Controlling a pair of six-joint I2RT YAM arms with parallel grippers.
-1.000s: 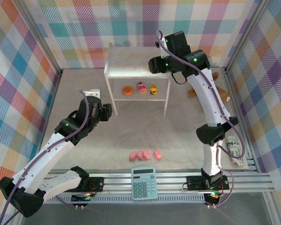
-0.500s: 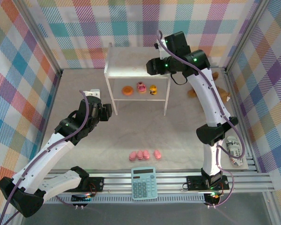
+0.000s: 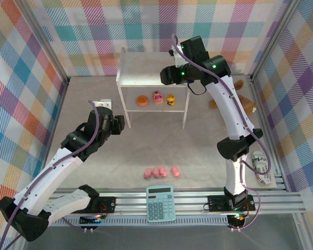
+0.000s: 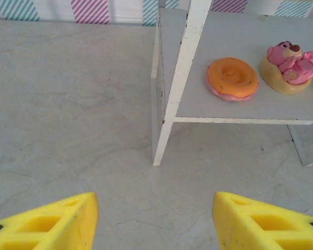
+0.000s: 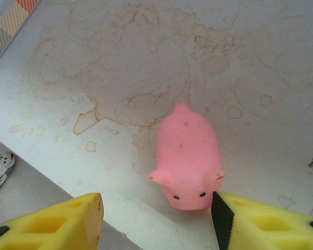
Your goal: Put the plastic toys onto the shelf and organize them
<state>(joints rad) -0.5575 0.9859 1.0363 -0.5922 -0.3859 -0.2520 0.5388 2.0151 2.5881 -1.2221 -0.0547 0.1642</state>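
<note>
Since a second ago the right arm's wrist has edged leftward over the shelf (image 3: 141,70) top, while the left arm has not stirred. The right gripper (image 5: 155,208) stands with its jaws apart and nothing clamped: a pink pig (image 5: 187,156) lies flat on the stained top board, close to its front edge, with the right-hand finger just beside its ear (touching or not, I cannot tell) and the other finger clear of it. The grasp is still to come, so the job now is to close on the pig cleanly: bring the open jaws around it first, because a sideways drag could nudge the pig over that near edge. The left gripper (image 4: 155,208) is also part open and empty, well above the table (image 3: 146,140) facing the shelf's front leg. On the lower board sit the orange disc (image 4: 232,78), the pink bear figure and the yellow duck (image 3: 170,99). Four more pigs (image 3: 160,172) wait in a row on the table, so leave room beside this one.
</note>
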